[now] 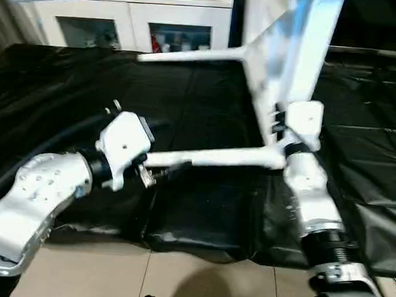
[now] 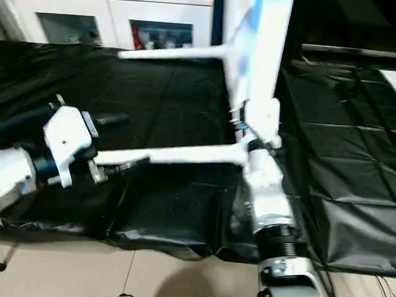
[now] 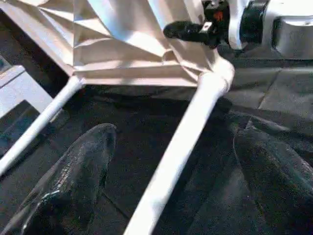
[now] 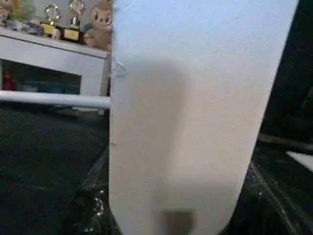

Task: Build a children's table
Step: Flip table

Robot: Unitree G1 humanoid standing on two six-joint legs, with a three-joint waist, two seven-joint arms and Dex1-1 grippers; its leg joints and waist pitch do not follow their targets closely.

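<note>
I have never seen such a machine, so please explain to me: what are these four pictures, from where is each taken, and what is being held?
This is a humanoid robot with two silver arms. Two pictures come from its head, looking down; the other two from cameras on its wrists.

The right gripper is clamped on the edge of the white children's table, holding it tipped on its side above a large table covered with a black sheet. Several legs are already fitted.

The left gripper stands open with one leg between its black fingers, not pinching it. A white cabinet stands behind.
</note>
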